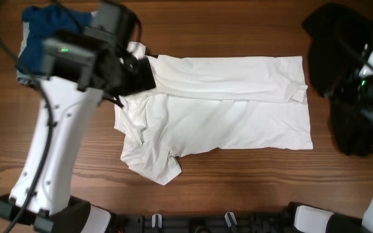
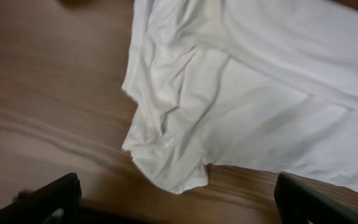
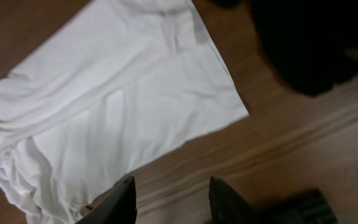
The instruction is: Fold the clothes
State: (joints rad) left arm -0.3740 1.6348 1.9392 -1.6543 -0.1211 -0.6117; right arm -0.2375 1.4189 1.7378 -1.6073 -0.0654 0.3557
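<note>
The left gripper (image 2: 176, 186) stands with its two dark fingers (image 2: 48, 199) spread as wide as its wrist view allows, one at each lower corner. Nothing is caught between them. Just ahead of that gap lies the rumpled sleeve end of the white T-shirt (image 2: 241, 93), whose body runs on ahead and off to one side over the wooden table (image 2: 48, 93); whether the fingers touch the cloth cannot be told. From overhead this arm's head hangs over the shirt's upper corner at the sleeve end, with a blue garment (image 1: 44, 26) close behind it. The right gripper (image 3: 171, 186) has its fingers (image 3: 124, 200) only partly apart, a narrow gap with bare wood showing through it and nothing in its grasp. The shirt's straight hem corner lies ahead of it and to one side, apart from the fingers. The black garment (image 3: 303, 43) lies ahead on the other side, also clear of them.
</note>
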